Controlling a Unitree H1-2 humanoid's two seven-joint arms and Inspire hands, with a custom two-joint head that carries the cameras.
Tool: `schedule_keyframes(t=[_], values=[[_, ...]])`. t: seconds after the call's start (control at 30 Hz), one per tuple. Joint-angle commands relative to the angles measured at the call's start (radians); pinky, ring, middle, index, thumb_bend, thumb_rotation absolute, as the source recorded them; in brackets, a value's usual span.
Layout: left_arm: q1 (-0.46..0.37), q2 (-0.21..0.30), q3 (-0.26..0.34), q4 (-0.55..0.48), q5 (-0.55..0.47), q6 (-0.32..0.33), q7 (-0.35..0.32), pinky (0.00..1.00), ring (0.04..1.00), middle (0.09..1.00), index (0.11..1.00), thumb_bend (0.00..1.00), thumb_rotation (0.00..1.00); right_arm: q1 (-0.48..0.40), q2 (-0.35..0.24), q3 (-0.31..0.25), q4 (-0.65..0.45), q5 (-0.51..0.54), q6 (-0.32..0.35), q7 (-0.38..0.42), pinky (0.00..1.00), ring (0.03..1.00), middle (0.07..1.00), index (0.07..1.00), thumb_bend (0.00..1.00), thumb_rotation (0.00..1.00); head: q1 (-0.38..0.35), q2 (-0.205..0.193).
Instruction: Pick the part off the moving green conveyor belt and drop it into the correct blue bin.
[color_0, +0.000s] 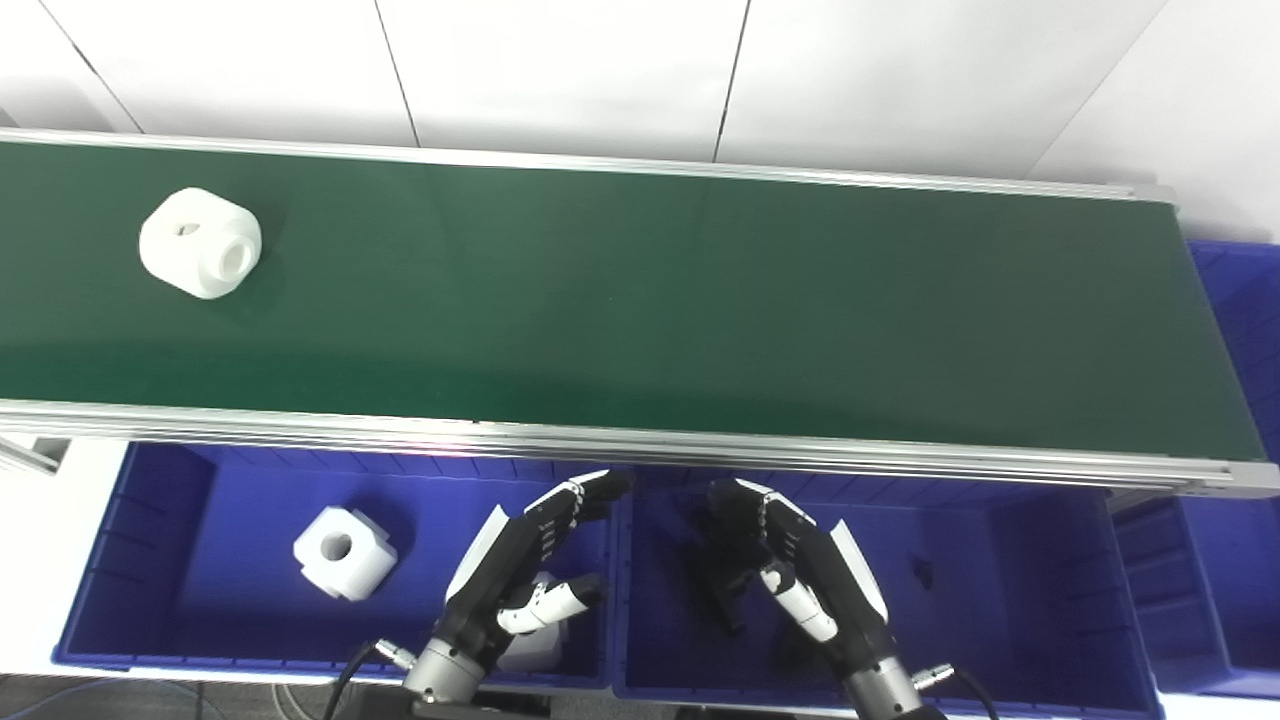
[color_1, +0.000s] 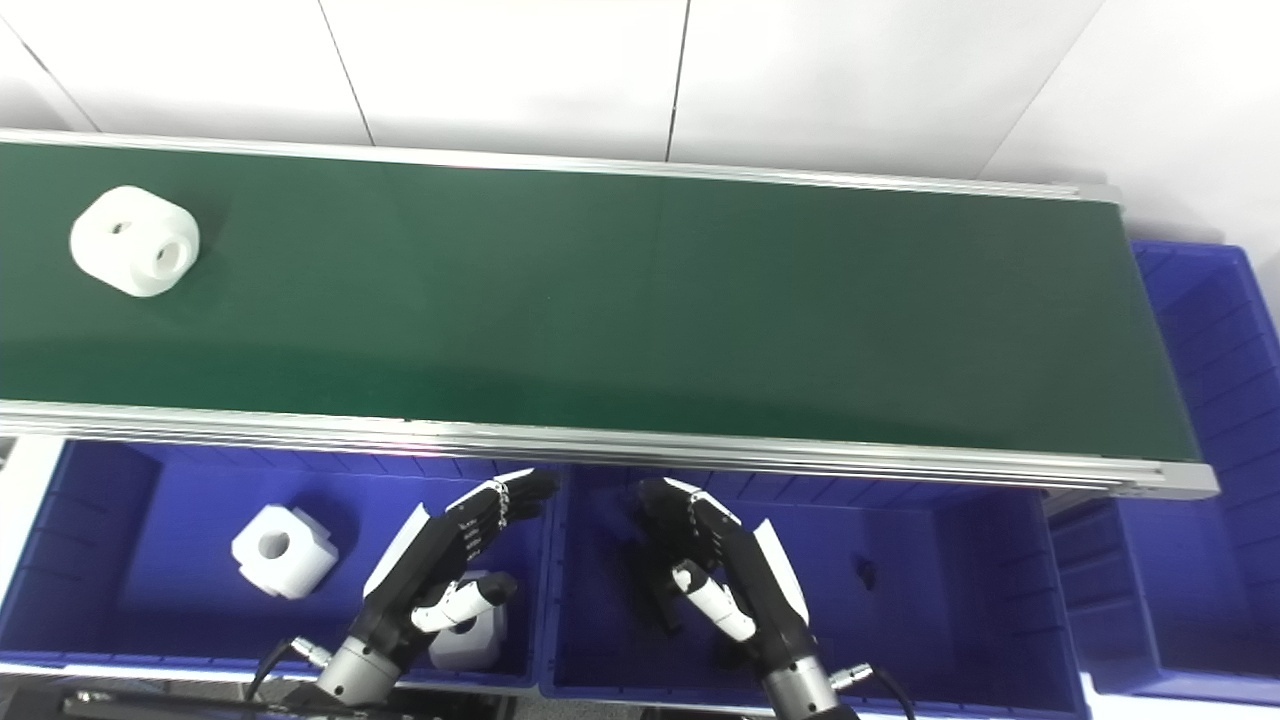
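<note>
1. A white part (color_0: 200, 243), blocky with a round bore, lies on the green conveyor belt (color_0: 640, 300) near its far left end, well apart from both hands.
2. The left hand (color_0: 525, 570) hovers over the left blue bin (color_0: 110, 560), fingers spread and holding nothing. The right hand (color_0: 790, 565) hovers over the middle blue bin (color_0: 1060, 590), fingers also apart and empty.
3. Risk: both hands sit below the belt's near rail (color_0: 640, 445). A reach that rises too little could strike the rail.
4. Risk: the belt moves, so a reach aimed at the part's present spot would probably close on bare belt.
5. Risk: the part's rounded edges could roll or slip out of a shallow grasp.
6. Risk: sorting error. The left bin holds a similar white part (color_0: 343, 552), with another white piece (color_1: 465, 635) partly hidden under the left hand. The middle bin holds dark pieces (color_0: 722, 580). A further blue bin (color_0: 1240, 300) stands at the belt's right end. Dropping over the divider could land the part wrongly.
</note>
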Motion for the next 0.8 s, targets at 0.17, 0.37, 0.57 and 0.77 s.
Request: schedule_keyframes(t=[0.17, 0.37, 0.57, 0.77], values=[[-0.012, 0.003, -0.004, 0.009, -0.003, -0.046, 0.006, 0.85, 0.870, 0.843, 0.801, 0.88, 0.72, -0.009, 0.000, 0.004, -0.005, -0.004, -0.054, -0.017, 0.76, 0.792, 0.794, 0.787, 0.85, 0.96, 0.018, -0.028], [-0.032, -0.006, -0.006, 0.054, 0.005, -0.047, 0.014, 0.84, 0.864, 0.836, 0.788, 0.88, 0.72, -0.026, -0.003, 0.002, 0.040, 0.005, -0.054, -0.017, 0.76, 0.791, 0.793, 0.784, 0.85, 0.96, 0.077, -0.091], [-0.056, -0.003, -0.018, 0.094, 0.024, -0.046, 0.037, 0.80, 0.843, 0.823, 0.776, 0.88, 0.73, -0.046, 0.007, -0.005, 0.083, 0.019, -0.054, -0.011, 0.73, 0.768, 0.775, 0.768, 0.88, 0.95, 0.091, -0.139], [-0.078, 0.000, -0.028, 0.128, 0.015, -0.046, 0.046, 0.79, 0.837, 0.818, 0.767, 0.88, 0.72, -0.062, 0.010, -0.010, 0.119, 0.027, -0.054, -0.003, 0.73, 0.764, 0.771, 0.763, 0.87, 0.95, 0.104, -0.167]])
